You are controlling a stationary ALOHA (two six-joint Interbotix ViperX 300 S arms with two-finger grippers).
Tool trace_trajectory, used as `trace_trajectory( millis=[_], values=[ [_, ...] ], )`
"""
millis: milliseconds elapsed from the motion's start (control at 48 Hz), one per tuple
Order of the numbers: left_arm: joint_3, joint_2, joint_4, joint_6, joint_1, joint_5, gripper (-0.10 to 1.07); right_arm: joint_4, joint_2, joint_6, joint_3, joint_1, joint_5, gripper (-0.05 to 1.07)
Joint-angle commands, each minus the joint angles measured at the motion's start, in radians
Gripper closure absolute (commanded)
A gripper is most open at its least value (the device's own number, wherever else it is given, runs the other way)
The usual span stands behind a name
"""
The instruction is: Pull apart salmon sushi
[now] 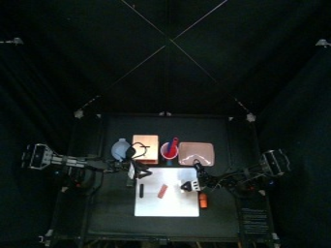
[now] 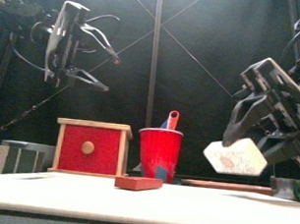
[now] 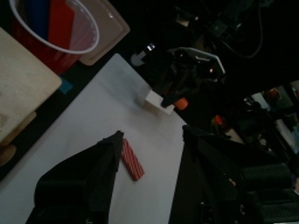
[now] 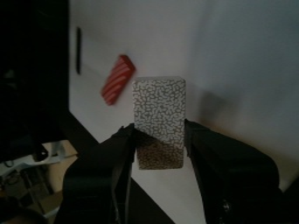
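The sushi is in two parts. The salmon top (image 2: 139, 183) lies flat on the white mat (image 2: 145, 204), in front of the red cup (image 2: 160, 149). The right gripper (image 4: 160, 140) holds the pale rice block (image 4: 160, 118) between its jaws, raised above the mat to the cup's right. The left gripper (image 2: 69, 48) hangs high above the mat, in front of the wooden box (image 2: 92, 146), jaws wide and empty.

Robot lab test pen, black curtains (image 1: 52, 58), small table (image 1: 168, 228), two arms
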Motion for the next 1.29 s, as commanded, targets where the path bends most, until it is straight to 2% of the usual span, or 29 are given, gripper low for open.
trace_trajectory(
  millis=[0,271,417,542,688,875,1000,1271],
  values=[
    [-0.009,-0.005,0.012,0.003,0.002,-0.009,0.07,-0.025,0.026,0.0,-0.069,-0.012,0.066,0.32],
    [0.008,-0.008,0.02,0.002,-0.003,-0.009,0.07,-0.077,0.028,0.006,-0.109,-0.037,0.095,-0.01],
    [0.011,-0.006,0.018,-0.002,-0.006,-0.009,0.07,-0.1,0.0,0.005,-0.104,-0.048,0.097,-0.02],
    [0.008,-0.008,0.02,-0.002,-0.006,-0.017,0.07,-0.176,-0.048,0.003,-0.107,-0.055,0.098,-0.02],
    [0.005,-0.008,0.041,0.008,-0.008,-0.037,0.07,-0.324,-0.144,0.0,-0.106,-0.063,0.098,-0.01],
    [0.006,-0.029,0.144,0.017,-0.029,-0.075,0.07,-0.584,-0.281,-0.005,-0.066,-0.081,0.098,-0.01],
    [0.011,-0.055,0.227,0.02,-0.049,-0.11,0.07,-0.77,-0.379,0.005,-0.015,-0.098,0.06,-0.01],
    [0.04,-0.075,0.362,0.021,-0.069,-0.14,0.07,-1.015,-0.594,-0.003,0.084,-0.183,0.025,-0.01]
  ],
)
